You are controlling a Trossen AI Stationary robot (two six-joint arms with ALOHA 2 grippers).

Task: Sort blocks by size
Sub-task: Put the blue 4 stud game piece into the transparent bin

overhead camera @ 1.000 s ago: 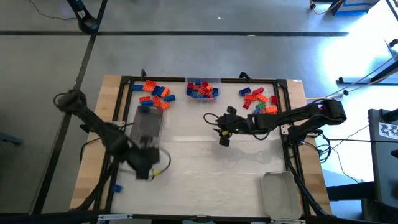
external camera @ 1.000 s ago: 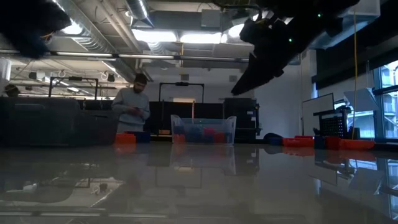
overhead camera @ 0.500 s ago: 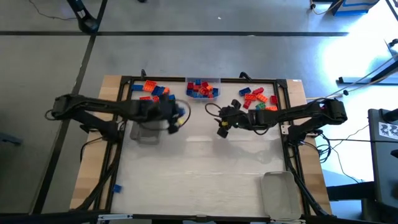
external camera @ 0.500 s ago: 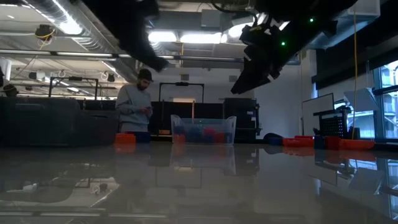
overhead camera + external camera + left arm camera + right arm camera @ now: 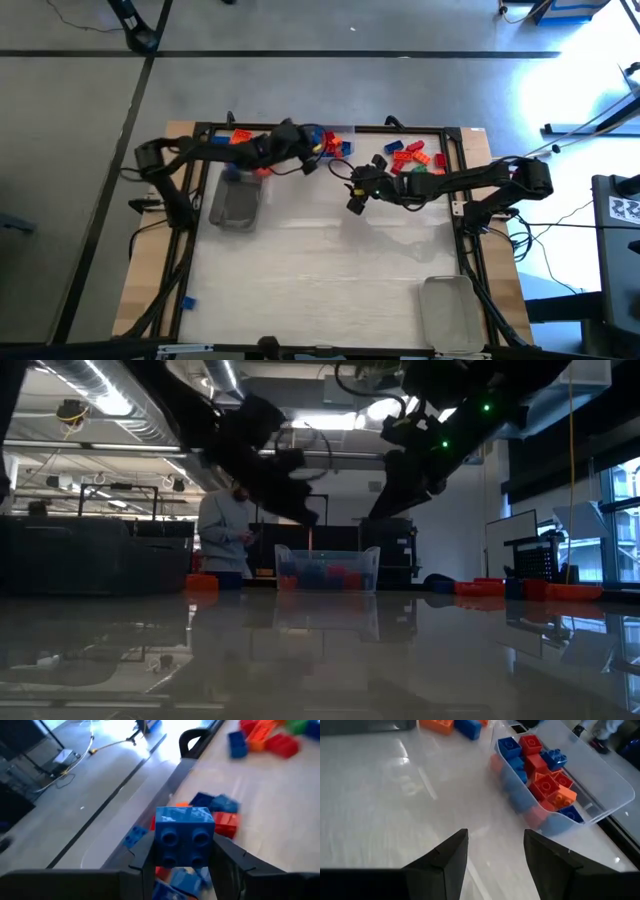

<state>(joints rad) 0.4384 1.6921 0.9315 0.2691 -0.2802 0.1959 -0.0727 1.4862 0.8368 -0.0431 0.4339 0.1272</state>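
Fingers of the left gripper (image 5: 182,862) are pinching a blue block (image 5: 184,832) above the tray (image 5: 600,795); the right gripper (image 5: 492,855) is spread, empty. Slippage is being risked.

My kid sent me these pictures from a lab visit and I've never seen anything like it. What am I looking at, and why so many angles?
It is a two-armed robot at a table, sorting toy bricks by size. One camera looks straight down, one sits at table height, and one rides on each wrist.

From above, the left gripper is over a clear tray of red and blue bricks at the table's far edge. Its wrist camera shows a blue brick held between the fingers. The right gripper hovers nearby; its fingers are apart and empty.

Loose bricks lie in a pile on the right and another on the left. An empty tray sits at left, another at the near right corner.
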